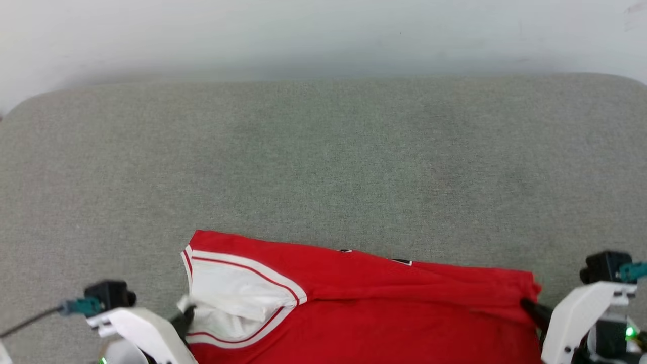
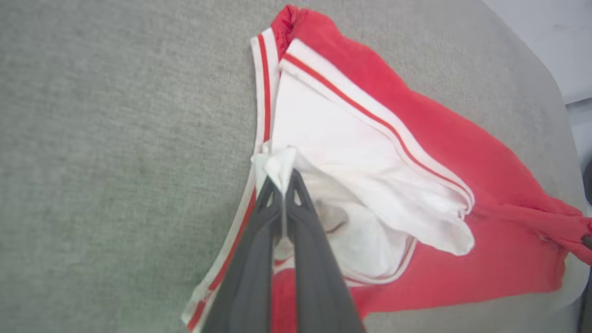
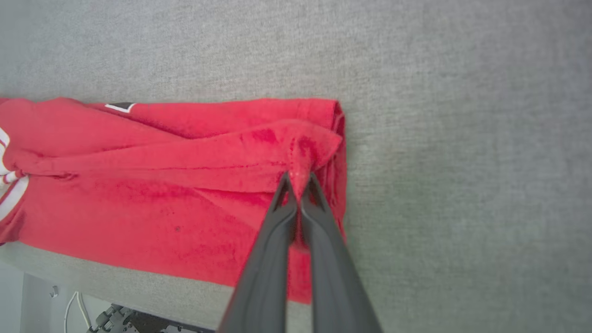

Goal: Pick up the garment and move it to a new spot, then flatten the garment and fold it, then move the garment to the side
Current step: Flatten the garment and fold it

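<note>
One garment (image 1: 384, 313) in play here, a red shirt, and it is lying folded along the near edge of the grey padded tabletop (image 1: 323, 151), stretching between the robot's arms. Two grippers are working it, one at each end. The left gripper (image 2: 283, 178) is pinching a bunched tuft of white cloth at the one white sleeve (image 2: 351, 152) on show (red-and-white striped trim running round it), with its two dark fingers squeezed together on the fabric. Over at the garment's other end, the right gripper (image 3: 298, 179) is clamping a peaked-up fold of red cloth, its two fingers pressed tight on it. Two small black patches (image 1: 402, 261) are peeking out along the garment's far fold.
</note>
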Robot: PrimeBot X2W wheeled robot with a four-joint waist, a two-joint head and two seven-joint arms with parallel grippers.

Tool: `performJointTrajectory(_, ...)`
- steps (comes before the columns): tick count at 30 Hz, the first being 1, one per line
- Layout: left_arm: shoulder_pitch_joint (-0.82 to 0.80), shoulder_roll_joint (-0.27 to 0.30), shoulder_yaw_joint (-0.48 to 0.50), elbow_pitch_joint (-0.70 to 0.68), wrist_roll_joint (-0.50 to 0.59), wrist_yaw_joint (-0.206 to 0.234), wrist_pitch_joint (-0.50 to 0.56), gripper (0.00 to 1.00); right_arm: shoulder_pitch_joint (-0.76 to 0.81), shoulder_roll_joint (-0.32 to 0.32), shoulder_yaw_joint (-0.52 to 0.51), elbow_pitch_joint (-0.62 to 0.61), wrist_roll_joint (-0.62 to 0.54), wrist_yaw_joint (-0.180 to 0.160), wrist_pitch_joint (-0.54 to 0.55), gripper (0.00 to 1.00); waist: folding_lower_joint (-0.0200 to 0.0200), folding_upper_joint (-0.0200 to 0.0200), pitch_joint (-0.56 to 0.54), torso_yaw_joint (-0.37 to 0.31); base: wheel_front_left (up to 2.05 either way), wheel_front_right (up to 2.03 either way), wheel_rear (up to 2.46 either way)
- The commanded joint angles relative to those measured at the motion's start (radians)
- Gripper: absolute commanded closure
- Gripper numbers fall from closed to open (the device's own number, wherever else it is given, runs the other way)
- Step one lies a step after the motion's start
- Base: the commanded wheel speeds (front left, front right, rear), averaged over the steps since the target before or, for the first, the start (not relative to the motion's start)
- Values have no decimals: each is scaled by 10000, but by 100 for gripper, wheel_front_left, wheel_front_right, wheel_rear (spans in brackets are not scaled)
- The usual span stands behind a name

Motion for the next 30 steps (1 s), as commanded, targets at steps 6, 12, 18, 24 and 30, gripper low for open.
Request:
performJointTrajectory(6, 328, -550, -295, 733, 64, -73, -458, 0, 738, 329, -54, 630, -53, -4, -1293, 0, 2, -1, -112, -56, 0, 0, 0)
performJointTrajectory(12, -81, -676, -242, 502, 1037, 13, -1970, 0, 628, 308, 46, 216, 199, -4, -2935, 0, 2, -1, -352, -198, 0, 0, 0)
performJointTrajectory(18, -368, -695, -365, -490, 2161, 336, -3199, 0, 528, -108, -471, -729, 378, -4, -2665, 0, 2, -1, -711, -284, 0, 0, 0)
performJointTrajectory(24, -599, -651, -743, -1898, 4044, 1104, -4618, 0, 587, -874, -1795, -1039, 262, -4, 292, 0, 2, -1, -590, 122, 0, 0, 0)
performJointTrajectory(30, -716, -660, -985, -2777, 4840, 1561, -4880, 0, 646, -702, -1572, -431, 356, -4, 1072, 0, 2, -1, -183, 718, 0, 0, 0)
